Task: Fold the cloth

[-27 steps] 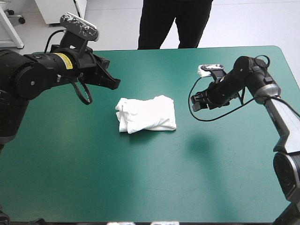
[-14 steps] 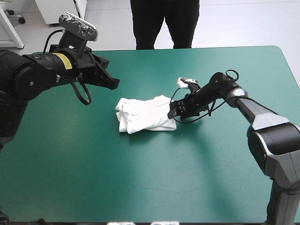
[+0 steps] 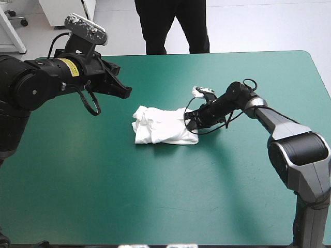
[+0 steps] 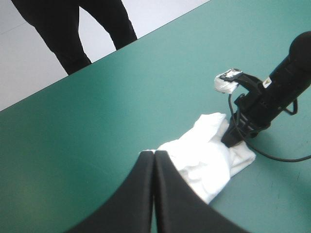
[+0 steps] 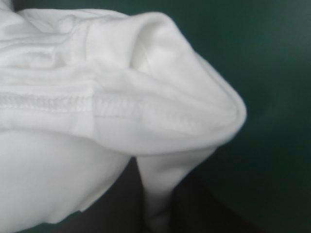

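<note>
The left gripper [image 3: 122, 92] is held above the table [image 3: 103, 196], left of the bundle, its fingers [image 4: 141, 194] pressed together on nothing. The T-shirt [image 3: 163, 126], a folded bundle, is laid mid-table, its long axis running left to right. Its right edge is pinched by the right gripper [image 3: 187, 121], whose tips are largely hidden by cloth.
</note>
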`<act>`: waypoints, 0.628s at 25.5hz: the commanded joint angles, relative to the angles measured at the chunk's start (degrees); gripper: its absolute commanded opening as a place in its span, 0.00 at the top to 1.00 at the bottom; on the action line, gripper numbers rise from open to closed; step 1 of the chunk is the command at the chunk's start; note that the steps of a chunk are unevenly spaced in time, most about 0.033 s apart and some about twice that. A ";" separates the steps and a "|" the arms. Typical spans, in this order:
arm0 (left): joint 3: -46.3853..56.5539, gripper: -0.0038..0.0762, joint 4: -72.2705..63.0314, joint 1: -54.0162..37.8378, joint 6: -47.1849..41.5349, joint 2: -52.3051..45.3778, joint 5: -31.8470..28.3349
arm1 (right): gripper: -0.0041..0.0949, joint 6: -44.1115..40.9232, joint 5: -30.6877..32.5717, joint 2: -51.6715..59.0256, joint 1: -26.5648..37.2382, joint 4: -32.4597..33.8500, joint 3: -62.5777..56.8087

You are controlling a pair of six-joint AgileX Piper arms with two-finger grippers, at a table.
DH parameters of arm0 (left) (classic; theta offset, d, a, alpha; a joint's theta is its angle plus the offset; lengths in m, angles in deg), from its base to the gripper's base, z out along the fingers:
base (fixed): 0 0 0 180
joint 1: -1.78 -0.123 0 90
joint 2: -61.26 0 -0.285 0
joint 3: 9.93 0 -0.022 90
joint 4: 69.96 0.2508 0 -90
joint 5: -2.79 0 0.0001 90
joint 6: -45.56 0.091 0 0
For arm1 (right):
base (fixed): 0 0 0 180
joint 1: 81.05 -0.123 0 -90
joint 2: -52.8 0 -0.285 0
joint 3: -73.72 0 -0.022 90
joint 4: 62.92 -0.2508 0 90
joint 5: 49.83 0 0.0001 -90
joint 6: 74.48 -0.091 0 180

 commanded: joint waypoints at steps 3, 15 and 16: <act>-1.49 0.96 -0.30 0.08 -0.73 -1.96 1.92 | 0.96 -9.05 7.54 7.51 7.76 29.57 -0.39; -1.49 0.96 -0.64 0.08 -0.32 -1.96 1.92 | 0.96 -11.24 3.17 28.09 38.75 37.78 -22.56; -1.49 0.96 -0.64 0.08 -0.32 -1.96 1.92 | 0.96 -11.24 2.04 29.64 40.66 37.78 -23.88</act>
